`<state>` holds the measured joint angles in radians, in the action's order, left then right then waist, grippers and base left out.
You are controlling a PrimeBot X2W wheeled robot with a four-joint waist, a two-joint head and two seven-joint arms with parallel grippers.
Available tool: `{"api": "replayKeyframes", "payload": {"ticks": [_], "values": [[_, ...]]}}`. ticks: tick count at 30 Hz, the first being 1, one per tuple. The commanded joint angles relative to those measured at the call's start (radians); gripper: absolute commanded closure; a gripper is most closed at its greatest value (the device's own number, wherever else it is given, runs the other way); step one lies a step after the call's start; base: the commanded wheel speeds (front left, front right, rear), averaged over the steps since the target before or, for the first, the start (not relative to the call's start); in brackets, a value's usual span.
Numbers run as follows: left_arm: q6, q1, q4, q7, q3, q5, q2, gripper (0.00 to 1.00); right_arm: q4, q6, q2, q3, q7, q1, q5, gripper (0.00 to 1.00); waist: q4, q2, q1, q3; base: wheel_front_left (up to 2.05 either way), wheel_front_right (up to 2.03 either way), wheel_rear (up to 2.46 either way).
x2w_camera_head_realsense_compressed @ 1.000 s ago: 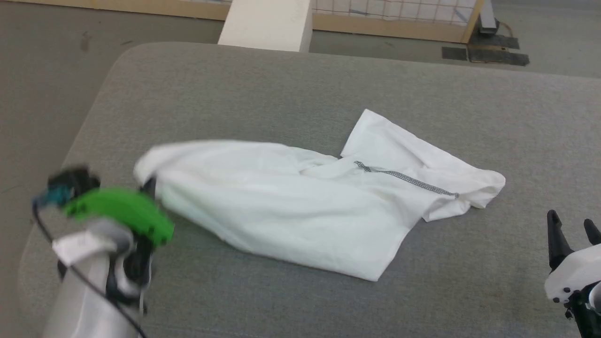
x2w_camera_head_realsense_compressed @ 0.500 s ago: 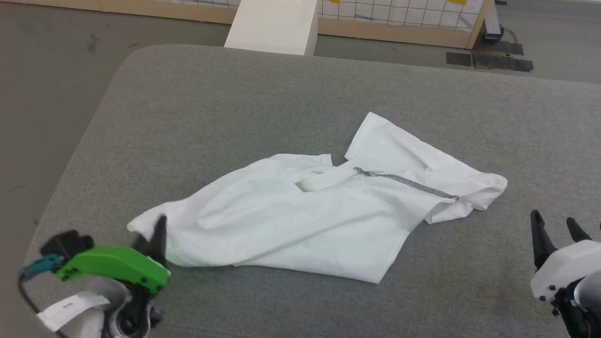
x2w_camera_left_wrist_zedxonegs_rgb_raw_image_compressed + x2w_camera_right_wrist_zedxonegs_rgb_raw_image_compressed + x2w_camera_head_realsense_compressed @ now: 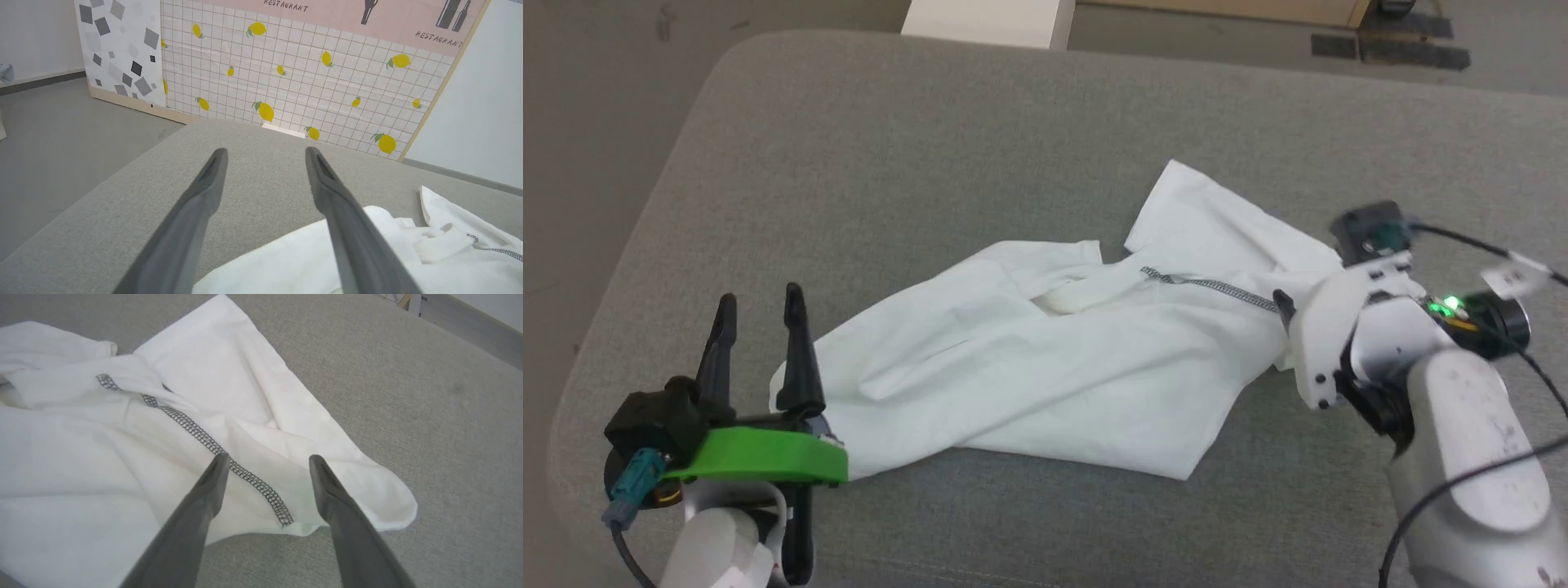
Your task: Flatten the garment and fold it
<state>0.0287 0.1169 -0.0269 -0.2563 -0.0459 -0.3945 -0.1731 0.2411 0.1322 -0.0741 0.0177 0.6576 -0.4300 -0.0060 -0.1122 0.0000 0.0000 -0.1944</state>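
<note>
- Flattening is judged to be the step in hand: the garment (image 3: 1054,367) lies bunched and twisted across the middle of the grey fabric-covered tabletop (image 3: 931,147), one sleeve (image 3: 245,367) spread flat at its far side, and no fold is made yet.
- The left gripper (image 3: 760,296) sits at the garment's left end with its fingers spread and nothing between them; the cloth lies just beside and under one finger.
- The right gripper (image 3: 268,456) hovers above the other end, released and empty, its fingers straddling the dark zigzag stitching (image 3: 204,441) near the rounded sleeve end (image 3: 388,502).
- The next move probably calls for each gripper to come down and pinch a single layer at its own end, then draw the ends apart. Soft cloth may bunch, so low, shallow grasps at the edge seem wise.
- Readable writing: "RESTAURANT" (image 3: 286,6) appears twice on the pink panel above the lemon-print grid wall (image 3: 306,81).
- A small white tag (image 3: 1515,273) on the right arm's cable is too small to read, and the garment shows no label.
</note>
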Motion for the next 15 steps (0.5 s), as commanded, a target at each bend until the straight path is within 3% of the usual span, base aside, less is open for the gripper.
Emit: {"api": "replayKeyframes", "payload": {"ticks": [1,8,13,14,15], "values": [[-0.013,0.021,0.01,-0.005,0.012,0.022,0.021,0.0,0.034,-0.002,-0.019,0.028,0.02,-0.045,-0.021,0.0,-0.02,0.0,0.0,-0.038,0.0,0.0,0.0],[-0.069,0.051,0.011,-0.005,0.049,0.088,0.085,0.0,0.209,-0.002,-0.07,0.167,0.096,-0.163,-0.069,0.0,-0.059,0.0,0.0,-0.1,0.0,0.0,0.0],[-0.097,0.058,-0.008,-0.005,0.071,0.099,0.105,0.0,0.269,-0.002,-0.09,0.253,0.118,-0.168,-0.005,0.0,-0.062,0.0,0.0,-0.109,0.0,0.0,0.0],[-0.101,0.059,-0.014,-0.005,0.075,0.101,0.108,0.0,0.269,-0.002,-0.095,0.258,0.108,-0.17,0.014,0.88,-0.06,0.0,0.0,-0.105,0.0,0.0,0.0],[-0.104,0.059,-0.018,-0.005,0.078,0.103,0.11,0.0,0.264,-0.002,-0.099,0.256,0.093,-0.17,0.031,1.0,-0.057,0.0,0.0,-0.101,0.0,0.0,0.0]]}}
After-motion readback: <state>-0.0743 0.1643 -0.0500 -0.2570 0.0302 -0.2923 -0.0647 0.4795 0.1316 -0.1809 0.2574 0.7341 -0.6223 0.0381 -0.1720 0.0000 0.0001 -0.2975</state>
